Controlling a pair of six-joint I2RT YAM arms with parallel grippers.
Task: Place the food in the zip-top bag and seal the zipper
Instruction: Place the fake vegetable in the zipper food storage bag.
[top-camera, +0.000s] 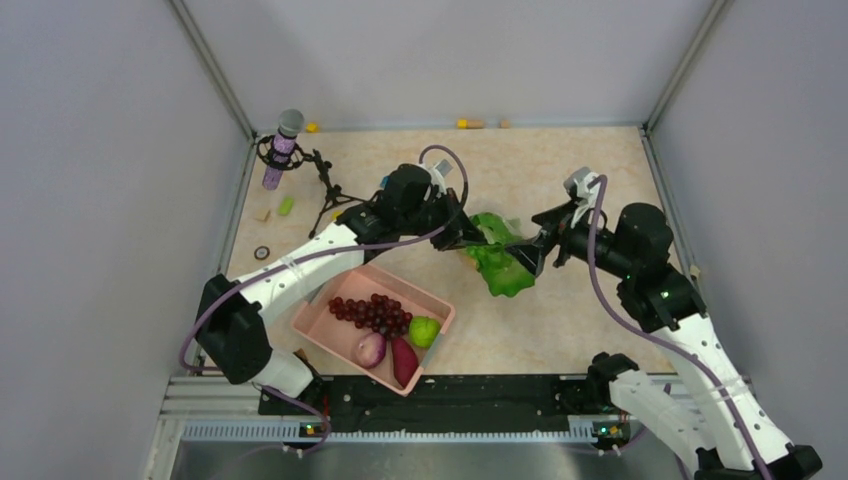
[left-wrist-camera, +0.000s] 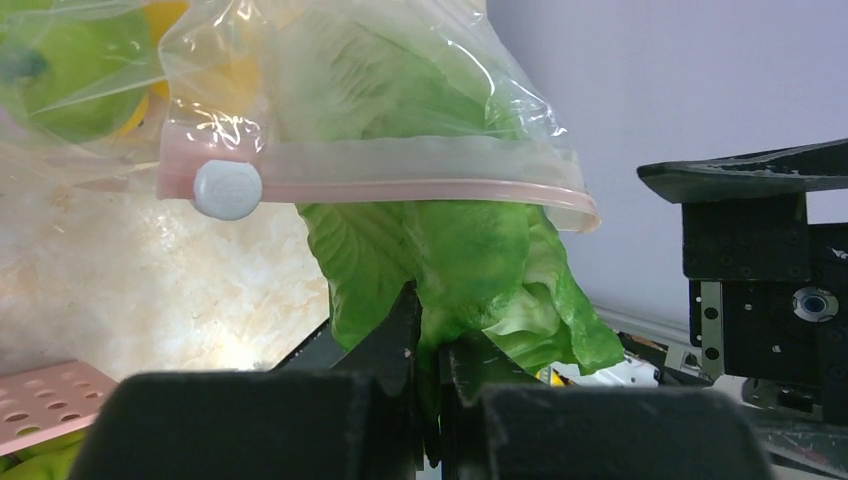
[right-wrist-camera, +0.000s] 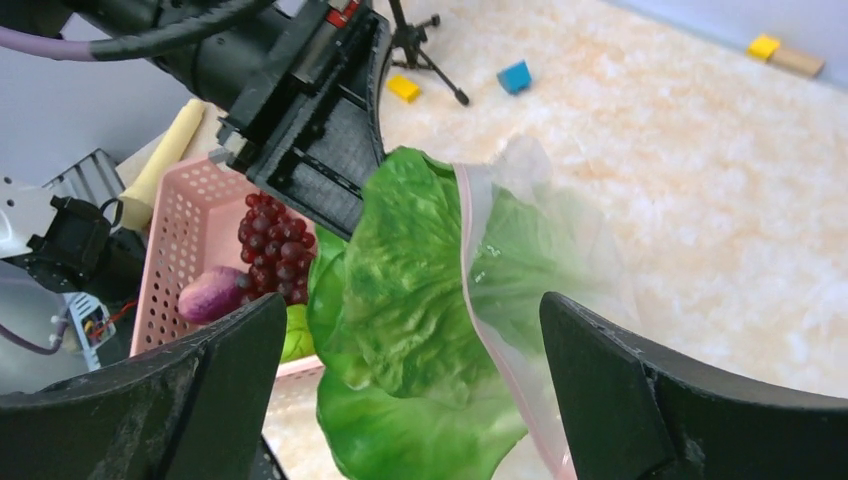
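Lettuce (left-wrist-camera: 450, 250) is clamped in left hand (left-wrist-camera: 428, 400), half inside zip-top bag (left-wrist-camera: 400, 90). Right hand (right-wrist-camera: 410, 330) is spread open astride the bag mouth, likely to steady it for insertion.

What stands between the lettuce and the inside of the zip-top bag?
Nothing visible. The lettuce, pinched in the left fingers, passes through the open zipper mouth; the white slider sits at one end, beside the leaf. A green fruit shows through the zip-top bag, off to the side.
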